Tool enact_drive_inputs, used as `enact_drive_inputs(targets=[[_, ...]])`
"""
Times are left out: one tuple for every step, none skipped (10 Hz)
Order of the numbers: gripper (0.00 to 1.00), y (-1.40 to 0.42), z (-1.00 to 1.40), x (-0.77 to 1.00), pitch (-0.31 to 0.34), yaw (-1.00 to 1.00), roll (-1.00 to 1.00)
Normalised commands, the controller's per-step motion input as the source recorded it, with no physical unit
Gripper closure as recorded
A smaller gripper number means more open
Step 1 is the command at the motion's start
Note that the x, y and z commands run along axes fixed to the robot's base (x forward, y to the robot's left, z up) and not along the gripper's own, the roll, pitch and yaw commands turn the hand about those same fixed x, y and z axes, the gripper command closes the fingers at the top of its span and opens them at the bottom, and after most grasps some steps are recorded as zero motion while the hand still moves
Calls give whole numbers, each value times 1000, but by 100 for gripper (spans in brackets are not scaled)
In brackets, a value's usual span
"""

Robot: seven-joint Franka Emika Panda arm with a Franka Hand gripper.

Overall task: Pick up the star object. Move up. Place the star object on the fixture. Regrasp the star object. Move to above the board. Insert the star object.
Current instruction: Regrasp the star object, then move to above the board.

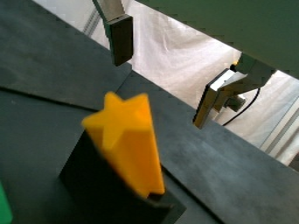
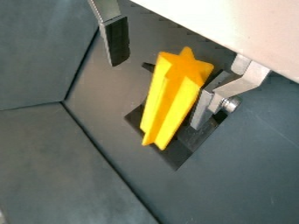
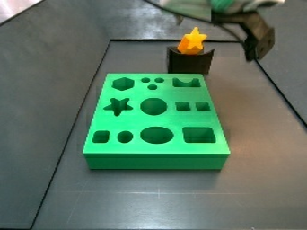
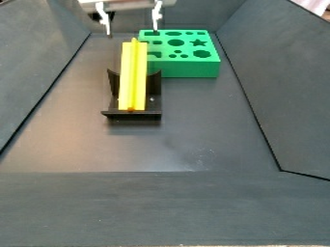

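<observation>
Orange-yellow plastic, smooth and matte, forms the star object, a long prism with ridged star points that lies lengthwise in the notch of the fixture, a small dark block on a base plate. In a side view its star-shaped end face shows above the block's front. The gripper hangs above the bar with its jaws spread wide and nothing between them; in both wrist views the flat silver fingers with dark pads stand clear of the plastic on either side, one finger close beside the bar's flank. In a side view the fingers sit above the far end of the bar. The board, a bright green slab with recessed star, hexagon, circle, square and oval holes, lies just beside the fixture, apart from it. Dark flat floor spreads open around both, bounded by sloping dark walls.
</observation>
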Motion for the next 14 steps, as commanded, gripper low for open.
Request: enact_drive_inputs(targets=[[0, 4, -973, 129, -31, 41, 75], [0, -4, -814, 120, -29, 34, 73], [0, -6, -607, 106, -16, 30, 74], [0, -8, -459, 97, -12, 26, 77], [0, -9, -321, 92, -11, 29, 75], [0, -9, -173, 87, -9, 31, 74], [100, 0, 0, 0, 0, 0, 0], [100, -37, 1000, -347, -71, 138, 202], [100, -41, 1000, -345, -87, 138, 175], [100, -37, 1000, -335, -126, 127, 112], [100, -29, 1000, -322, -138, 95, 45], [100, -29, 1000, -312, -143, 62, 5], [100, -28, 1000, -300, -146, 24, -7], [100, -26, 1000, -292, -139, -1, -13]])
